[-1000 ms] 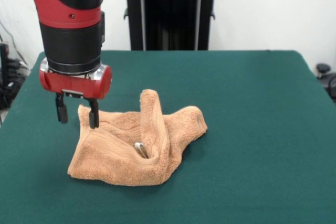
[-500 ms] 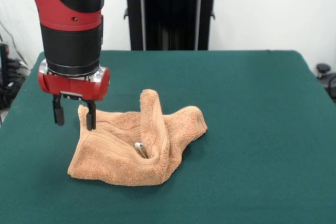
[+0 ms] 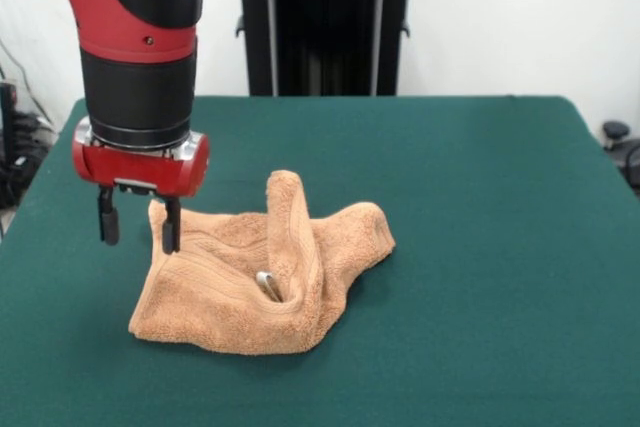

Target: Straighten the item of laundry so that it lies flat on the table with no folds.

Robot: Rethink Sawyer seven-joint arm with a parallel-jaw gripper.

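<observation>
A tan terry towel (image 3: 255, 277) lies crumpled on the dark green table (image 3: 480, 247), left of centre. A tall fold stands up in its middle, and a small grey tag shows in the crease. Band stripes run across its left part. My gripper (image 3: 139, 232) hangs over the towel's far left corner. Its two black fingers (image 3: 171, 232) are apart. The right finger is in front of the towel's upper left corner, the left finger is over bare table. It holds nothing.
The robot's black pedestal (image 3: 325, 22) stands at the table's far edge. Dark objects show past the table's left (image 3: 15, 147) and right (image 3: 620, 142) edges. Bare green table stretches to the right and front of the towel.
My gripper has shifted slightly left and a little down. The towel has not moved.
</observation>
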